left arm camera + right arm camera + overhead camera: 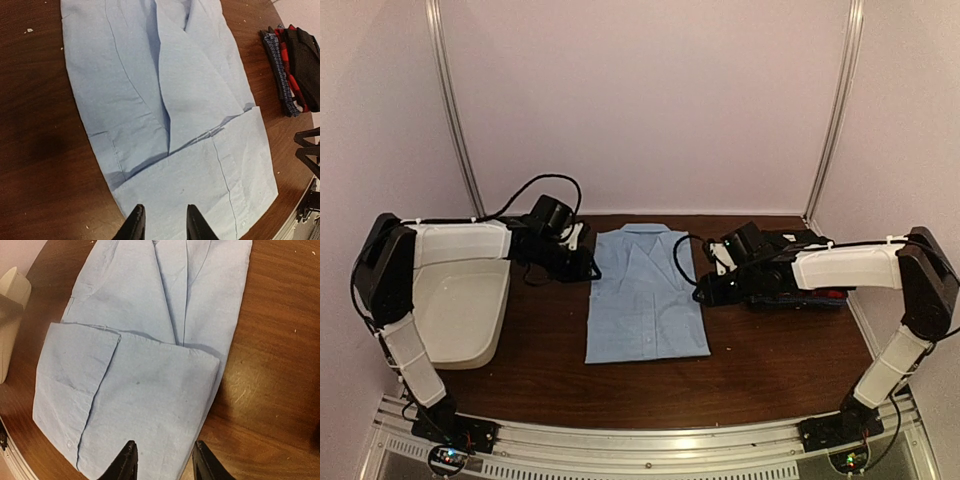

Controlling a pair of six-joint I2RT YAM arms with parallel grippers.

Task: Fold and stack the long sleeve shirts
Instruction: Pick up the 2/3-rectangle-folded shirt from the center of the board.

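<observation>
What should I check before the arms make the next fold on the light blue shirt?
1. Light blue shirt lying flat mid-table: ok.
2. Sleeves tucked in, none sticking out past the sides: ok.
3. Left gripper jaws apart with nothing between them, at the shirt's edge: ok.
4. Right gripper jaws apart, empty, at the opposite edge: ok.
5. Fingertips touching the cloth: no.
6. Stack of folded shirts apart from the blue shirt, which is not yet on it: ok.
</observation>
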